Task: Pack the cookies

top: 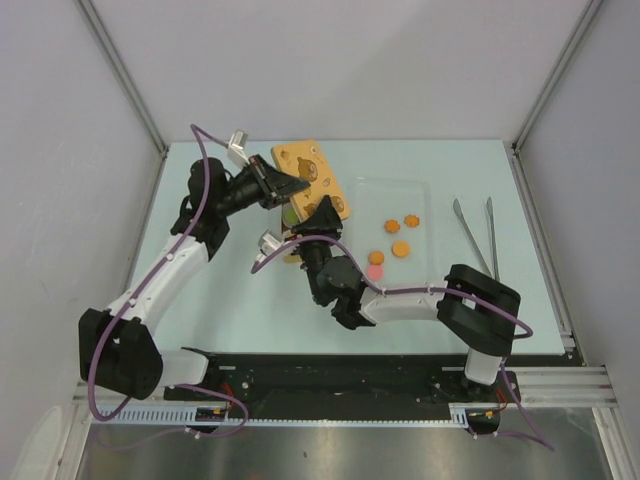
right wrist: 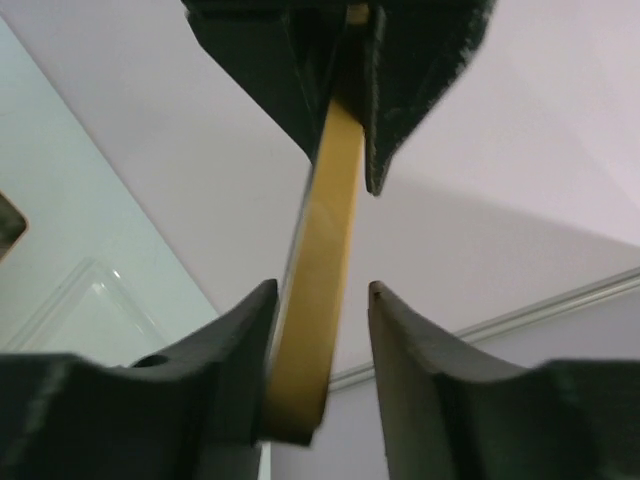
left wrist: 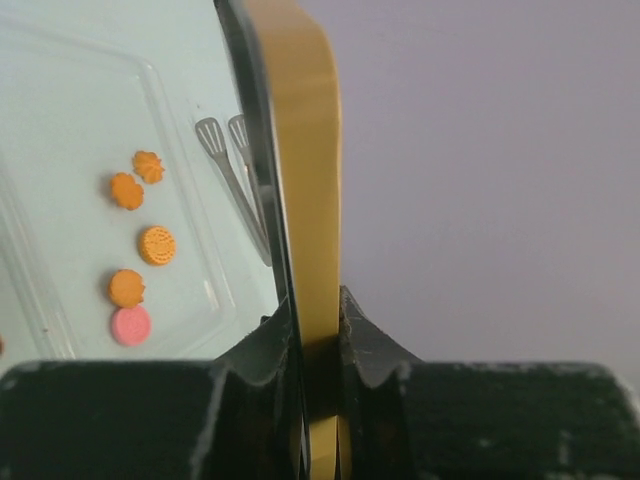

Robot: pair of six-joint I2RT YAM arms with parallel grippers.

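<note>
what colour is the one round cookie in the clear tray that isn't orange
Pink; the small round flat cookie shows best in the left wrist view.

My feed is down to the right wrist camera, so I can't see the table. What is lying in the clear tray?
Observer: Five cookies, four orange and one pink, lie loose in the clear tray.
Operator: Is there anything on the table beside it?
Observer: A pair of tongs lies to the tray's right, apart from it.
Operator: I only see the board edge-on. What is on its face?
Observer: From above, the yellow board shows several brown printed figures on its upper face.
</note>
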